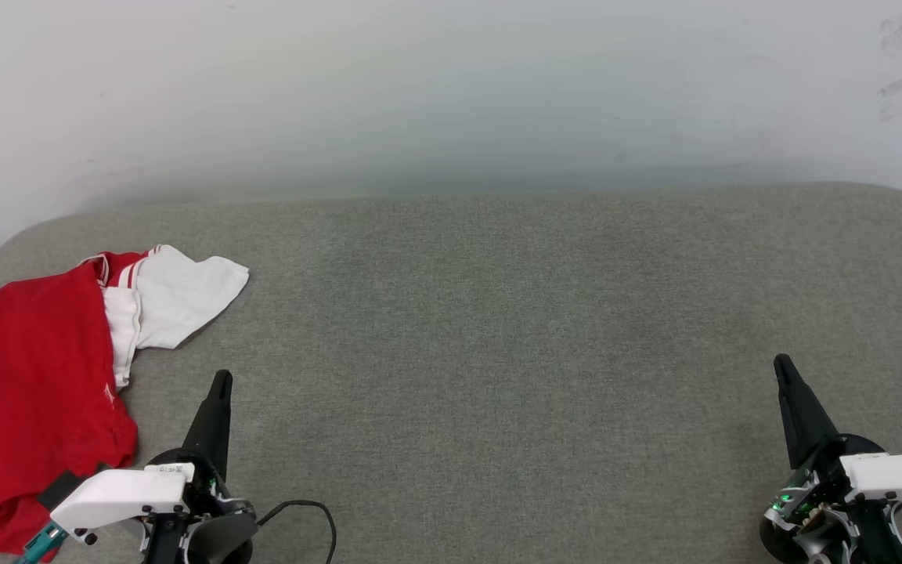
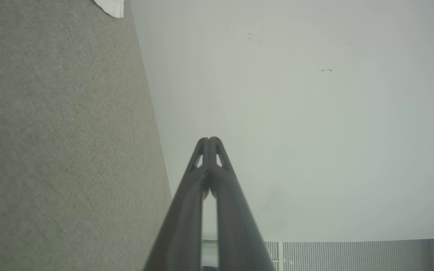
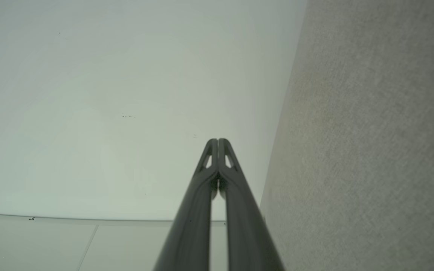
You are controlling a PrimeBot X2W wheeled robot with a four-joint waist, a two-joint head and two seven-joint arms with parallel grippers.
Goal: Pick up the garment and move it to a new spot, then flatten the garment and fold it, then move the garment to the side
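Status: the garment [image 1: 44, 384] lies at the far left edge of the grey padded table [image 1: 498, 329]. The red body is doubled over itself, and one white sleeve with striped trim sticks out toward the table's middle. A small white mark shows on the upper face. The lower hem is bunched, not squared.

Left gripper [image 1: 221, 381]: fingers pressed together, holding nothing. It sits just beside the garment's right edge and apart from the cloth. In the left wrist view the tips meet with no gap, and a white corner of sleeve shows at the top edge.

Right gripper [image 1: 781, 364]: fingers pressed together and empty, well apart from the garment on the opposite side of the table. The right wrist view confirms the tips are closed.

Progress, as a judgement: the garment's place at the side and its rough doubling fit either a task near its end or an untidy starting heap. The pictures do not settle which.

- If this is the end, the fold is loose and the sleeve is untucked.
- If this is the start, every step is left: pick up, relocate, flatten, fold, set aside.

The middle of the table is bare cloth.
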